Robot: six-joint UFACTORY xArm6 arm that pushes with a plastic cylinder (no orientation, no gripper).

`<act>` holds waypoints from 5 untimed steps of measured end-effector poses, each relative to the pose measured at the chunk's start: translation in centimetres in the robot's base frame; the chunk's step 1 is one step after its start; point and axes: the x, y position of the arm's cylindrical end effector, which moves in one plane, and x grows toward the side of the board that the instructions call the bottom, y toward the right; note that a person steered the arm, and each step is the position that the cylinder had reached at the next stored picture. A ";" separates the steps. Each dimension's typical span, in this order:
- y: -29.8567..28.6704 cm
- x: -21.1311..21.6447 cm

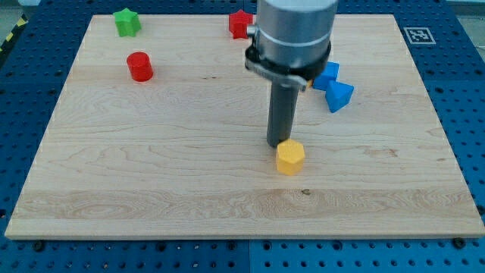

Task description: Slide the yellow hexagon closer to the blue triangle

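Note:
The yellow hexagon (289, 157) lies on the wooden board (151, 174), a little right of its middle and toward the view's bottom. My tip (278, 144) stands right at the hexagon's upper left edge, touching or nearly touching it. The blue triangle (339, 95) lies up and to the right of the hexagon, next to a second blue block (327, 74) that the arm partly hides.
A red cylinder (139, 67) lies at upper left. A green star-shaped block (126, 22) lies near the top left corner. A red block (240, 23) sits at the top edge, partly hidden by the arm. A printed marker (417, 35) sits beyond the top right corner.

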 end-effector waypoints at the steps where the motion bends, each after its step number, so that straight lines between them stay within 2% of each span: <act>1: -0.7 2.4; 2: -4.9 4.8; 3: -4.2 5.7; 5: 3.1 5.9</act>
